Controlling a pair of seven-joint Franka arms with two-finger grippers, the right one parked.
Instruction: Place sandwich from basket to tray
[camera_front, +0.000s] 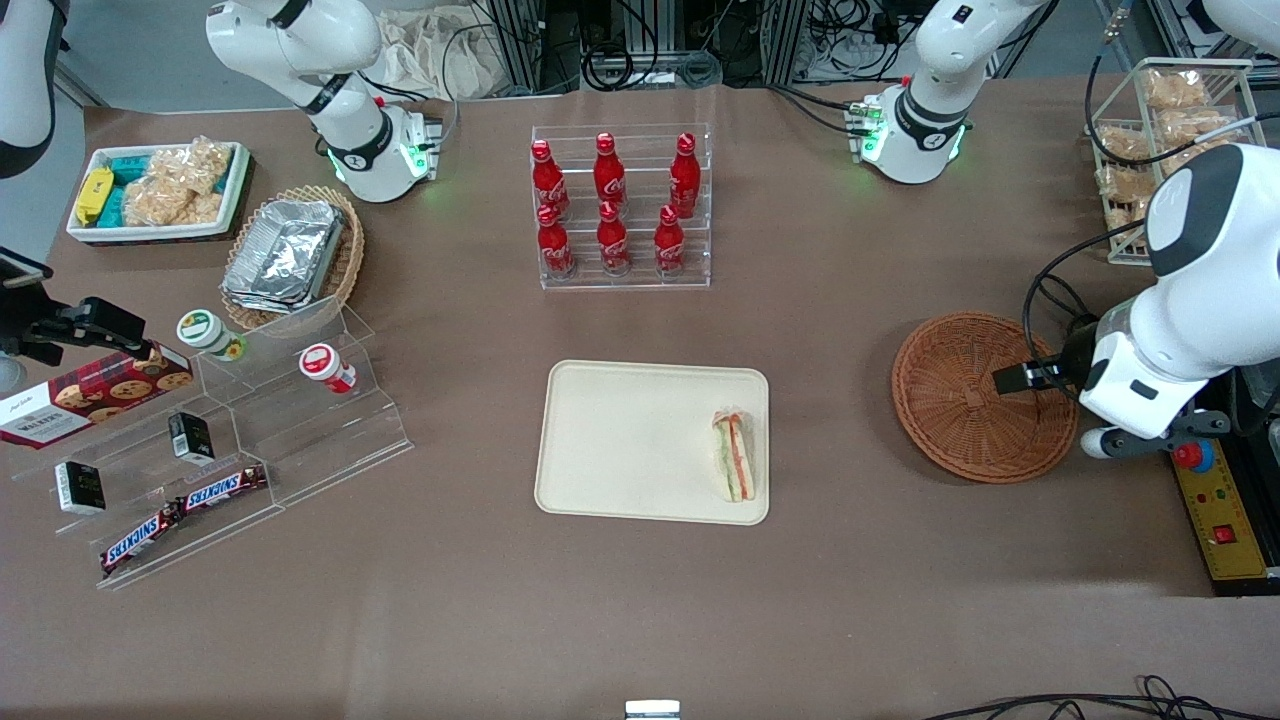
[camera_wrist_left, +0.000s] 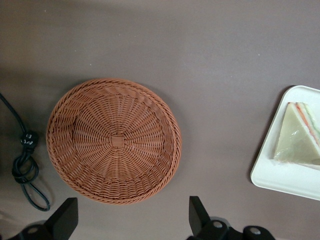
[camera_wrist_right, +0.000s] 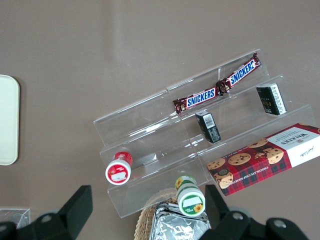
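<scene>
The sandwich lies flat on the tray, close to the tray's edge that faces the working arm's end of the counter and toward the corner nearer the front camera; its orange-red and green filling layers show along one side through the clear wrap. The wrist view shows the same wedge resting on the cream tray, just inside the low rim. The tray sits at the middle of the counter, nearer the front camera than the clear rack of red cola bottles. The round reddish-brown basket stands well apart from the tray, toward the working arm's end, and nothing lies in it; in the wrist view its woven floor is bare. The gripper hangs above the basket's rim, apart from the sandwich, with its two black fingers spread wide and holding nothing. A dark cable loops on the counter beside the basket. Toward the parked arm's end stand a clear stepped shelf carrying Snickers bars, small cups and a cookie box, a tan oval basket of foil containers, and a white bin of snack packets.
</scene>
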